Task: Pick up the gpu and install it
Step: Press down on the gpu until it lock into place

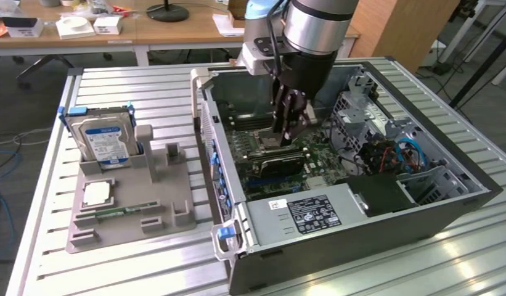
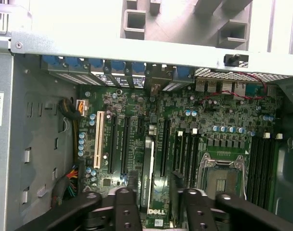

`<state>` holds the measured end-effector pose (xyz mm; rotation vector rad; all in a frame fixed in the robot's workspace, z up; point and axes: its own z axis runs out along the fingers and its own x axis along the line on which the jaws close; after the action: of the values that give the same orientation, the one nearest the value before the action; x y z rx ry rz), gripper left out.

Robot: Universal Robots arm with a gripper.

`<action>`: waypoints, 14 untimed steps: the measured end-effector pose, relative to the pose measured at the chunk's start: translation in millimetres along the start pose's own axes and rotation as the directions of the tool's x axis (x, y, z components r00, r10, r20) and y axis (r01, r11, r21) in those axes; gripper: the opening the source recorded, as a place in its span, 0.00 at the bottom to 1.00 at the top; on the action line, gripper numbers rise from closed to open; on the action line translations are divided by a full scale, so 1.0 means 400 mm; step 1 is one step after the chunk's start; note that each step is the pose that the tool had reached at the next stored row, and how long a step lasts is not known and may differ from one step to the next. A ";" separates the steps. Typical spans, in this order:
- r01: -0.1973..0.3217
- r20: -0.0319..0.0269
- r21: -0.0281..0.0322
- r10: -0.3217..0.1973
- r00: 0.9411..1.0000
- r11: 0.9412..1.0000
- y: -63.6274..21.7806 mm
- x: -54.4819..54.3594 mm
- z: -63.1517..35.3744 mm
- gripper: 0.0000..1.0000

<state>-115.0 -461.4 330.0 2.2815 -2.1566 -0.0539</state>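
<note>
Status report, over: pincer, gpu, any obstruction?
Pincer low inside the case, above the gpu. Gpu stands edge-on on the motherboard. No obstruction seen.

1. Look inside the open case: the gpu (image 2: 148, 173) stands on edge, a thin dark card, seen edge-on from the wrist view.
2. You can see a pale strip running along its upper edge, and the board beneath it is dark green to black.
3. It sits in line with the long black expansion slots, just beside the white slot's neighbours and near the empty processor socket.
4. In the exterior view it is visible just below the gripper.
</note>
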 end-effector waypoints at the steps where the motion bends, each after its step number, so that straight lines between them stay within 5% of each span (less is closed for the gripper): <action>1: 0.000 0.000 0.000 0.000 1.000 1.000 0.000 0.000 0.000 0.39; 8: 0.000 0.000 0.000 0.000 1.000 1.000 0.000 0.000 0.000 0.10; 14: 0.000 0.000 0.000 0.000 1.000 1.000 0.000 0.000 0.000 0.10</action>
<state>-115.0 -461.4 330.0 2.2815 -2.1566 -0.0539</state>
